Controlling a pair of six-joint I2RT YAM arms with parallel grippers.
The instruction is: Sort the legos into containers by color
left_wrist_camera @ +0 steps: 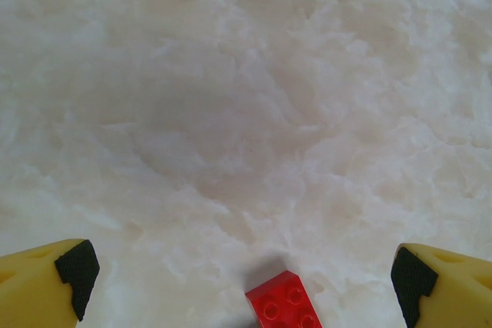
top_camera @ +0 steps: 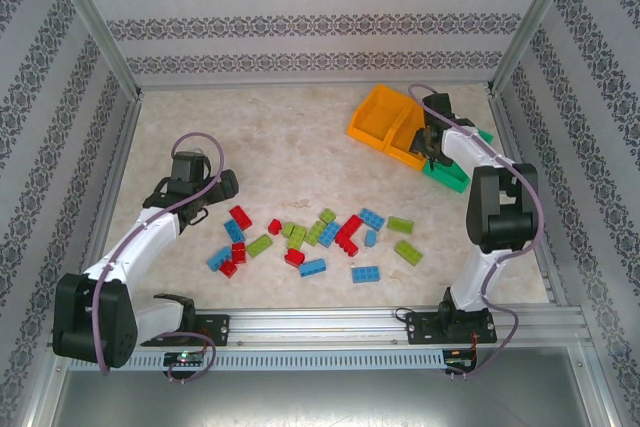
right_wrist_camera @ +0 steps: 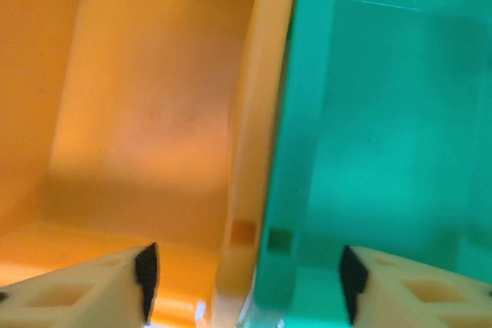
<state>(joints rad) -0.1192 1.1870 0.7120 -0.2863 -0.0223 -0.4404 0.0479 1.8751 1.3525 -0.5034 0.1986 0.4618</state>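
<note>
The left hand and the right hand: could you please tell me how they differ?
The left hand hangs over bare table, the right hand over the wall between an orange bin and the green bin. The left hand has a red lego below it; the right hand has bin floors. Both are open and empty.

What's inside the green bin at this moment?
The green bin shows bare floor and walls in the right wrist view. Its near end is hidden behind the open right gripper, and from above the right arm covers most of it.
</note>
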